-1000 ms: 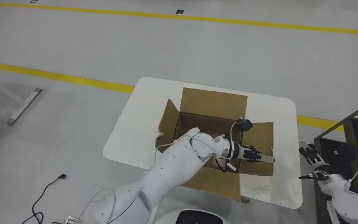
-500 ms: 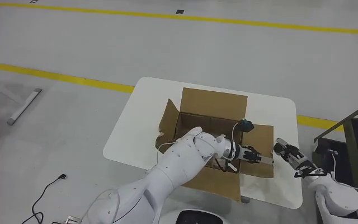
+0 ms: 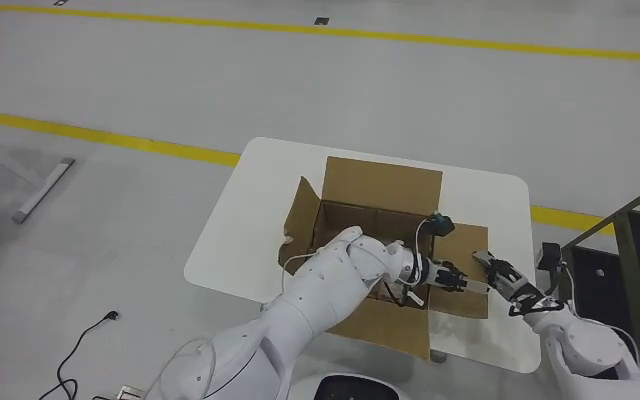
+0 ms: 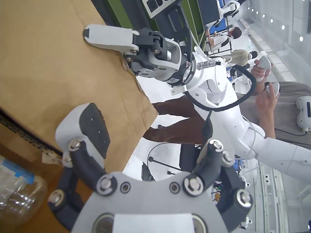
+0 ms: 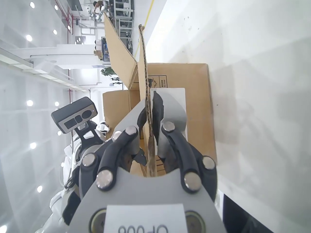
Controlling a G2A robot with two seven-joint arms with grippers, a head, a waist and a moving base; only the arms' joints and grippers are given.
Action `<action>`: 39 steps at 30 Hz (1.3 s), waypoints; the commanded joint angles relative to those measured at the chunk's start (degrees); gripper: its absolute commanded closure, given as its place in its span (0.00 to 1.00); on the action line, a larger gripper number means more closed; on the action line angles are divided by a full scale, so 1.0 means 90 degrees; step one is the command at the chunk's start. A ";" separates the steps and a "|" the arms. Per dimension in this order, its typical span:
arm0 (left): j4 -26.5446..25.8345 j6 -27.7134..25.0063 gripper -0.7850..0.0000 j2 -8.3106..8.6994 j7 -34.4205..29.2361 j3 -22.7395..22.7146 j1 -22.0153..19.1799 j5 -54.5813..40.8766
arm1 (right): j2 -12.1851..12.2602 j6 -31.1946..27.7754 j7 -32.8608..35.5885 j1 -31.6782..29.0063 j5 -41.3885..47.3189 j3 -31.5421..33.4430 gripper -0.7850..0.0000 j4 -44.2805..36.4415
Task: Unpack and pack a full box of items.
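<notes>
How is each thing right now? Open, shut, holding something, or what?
box, open, flaps folded out.
flap, lying outward on the box's side, gripped at its outer edge.
right end effector, shut on the flap's edge.
left end effector, open and empty, over the flap.
bottle, inside the box.

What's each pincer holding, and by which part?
The right pincer pinches the brown cardboard box's side flap at its outer edge; the left pincer holds nothing.
</notes>
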 commanded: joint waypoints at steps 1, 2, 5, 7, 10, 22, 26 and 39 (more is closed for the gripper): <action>0.0011 -0.0012 0.00 -0.0008 0.0006 -0.0033 -0.0018 -0.0002 | -0.0002 0.0040 -0.0047 0.0001 -0.0067 -0.0023 1.00 0.0047; 0.0012 -0.0024 0.00 -0.0010 0.0016 -0.0057 -0.0037 -0.0008 | -0.0006 0.0046 -0.0063 -0.0003 -0.0058 -0.0036 1.00 0.0069; 0.0015 -0.0081 0.00 0.0002 0.0057 -0.0109 -0.0117 0.0068 | -0.0010 0.0057 -0.0084 -0.0008 -0.0103 -0.0071 1.00 0.0111; 0.0008 -0.0133 0.00 0.0024 0.0099 -0.0164 -0.0164 0.0102 | -0.0014 0.0042 -0.0077 -0.0009 -0.0113 -0.0096 1.00 0.0133; -0.0042 -0.0197 0.00 0.0074 0.0176 -0.0251 -0.0234 0.0183 | -0.0015 0.0053 -0.0051 -0.0008 -0.0184 -0.0139 1.00 0.0171; -0.0336 0.0375 0.00 0.0602 0.0009 -0.0536 -0.0389 0.1339 | 0.0059 -0.0454 -0.0539 0.0004 -0.1035 0.0346 0.51 -0.0223; -0.0735 0.1365 0.00 0.0836 -0.0306 -0.0601 -0.0324 0.1909 | 0.0096 -0.0662 -0.1215 -0.0101 -0.1946 0.0690 0.68 -0.0639; -0.2428 0.4048 0.00 0.1422 -0.1711 -0.0487 0.0302 0.4141 | 0.0073 -0.0494 -0.3216 -0.0615 -0.5439 0.0702 1.00 -0.1847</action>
